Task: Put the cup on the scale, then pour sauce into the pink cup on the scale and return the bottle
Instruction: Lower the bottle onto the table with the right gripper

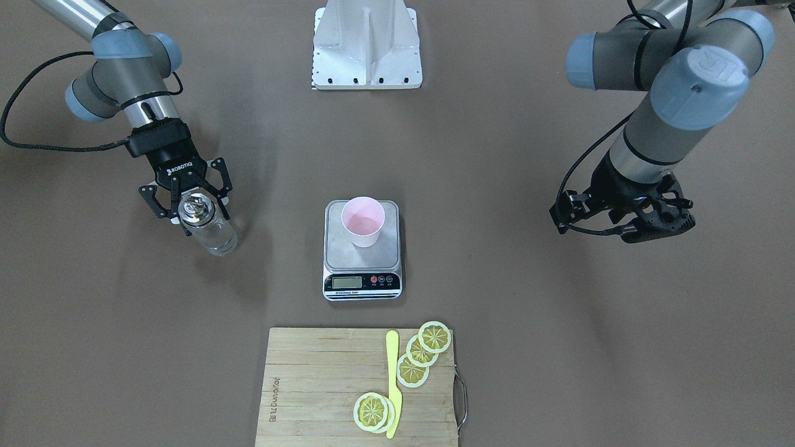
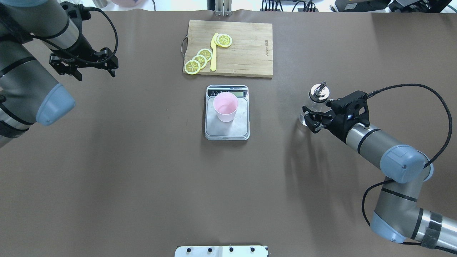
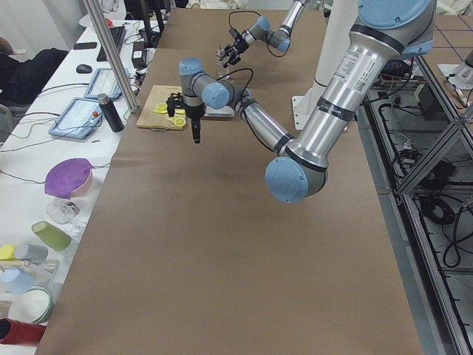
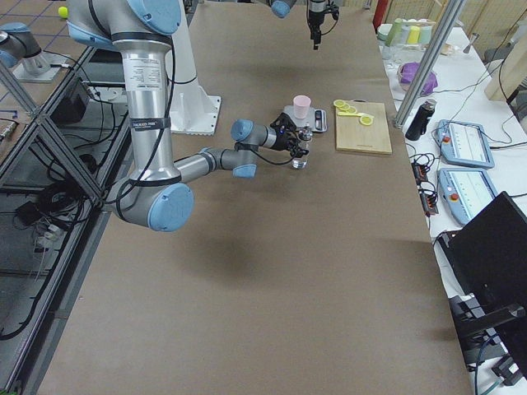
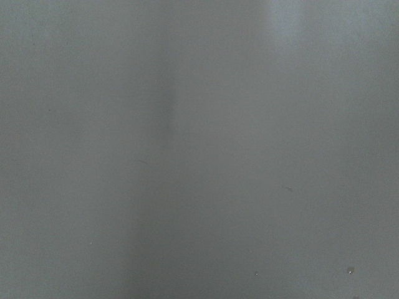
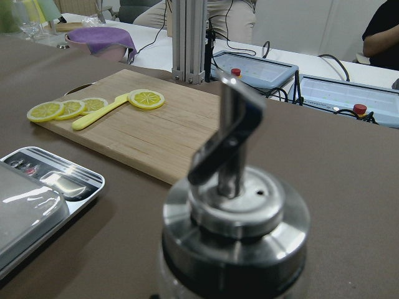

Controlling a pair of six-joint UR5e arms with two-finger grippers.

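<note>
The pale pink cup (image 1: 363, 220) stands upright on the steel scale (image 1: 362, 282) at the table's middle; both also show in the overhead view, the cup (image 2: 225, 107) on the scale (image 2: 214, 130). The clear glass bottle (image 1: 211, 234) with silver cap and spout stands on the table toward the robot's right, with clear liquid in it. My right gripper (image 1: 202, 220) is closed on the bottle (image 2: 319, 93). The right wrist view shows the bottle's cap (image 6: 237, 218) very close. My left gripper (image 2: 84, 67) is open and empty, far off on the left.
A bamboo cutting board (image 2: 246, 53) with lemon slices (image 2: 200, 59) and a yellow knife (image 2: 213, 53) lies beyond the scale. The white robot base (image 1: 366, 46) stands at the near edge. The left wrist view shows only blurred grey surface.
</note>
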